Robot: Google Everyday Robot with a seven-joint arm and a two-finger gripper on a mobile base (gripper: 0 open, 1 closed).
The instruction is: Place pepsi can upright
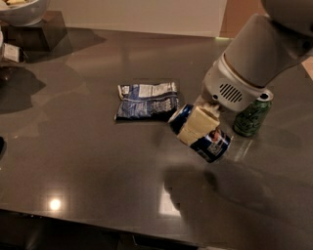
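Observation:
The pepsi can point(211, 143) is dark blue with a white label patch. It hangs tilted on its side above the grey table point(88, 166), with its shadow on the surface below. My gripper point(198, 124) is shut on the pepsi can around its middle, and one cream finger point(197, 123) lies across the can's front. The white arm comes in from the upper right.
A green can point(252, 114) stands upright just right of the gripper, partly behind the arm. A flat blue-and-white snack bag point(146, 100) lies left of the gripper. A white bowl point(19, 10) on a dark block sits at the far left back. The table's front edge is near the bottom.

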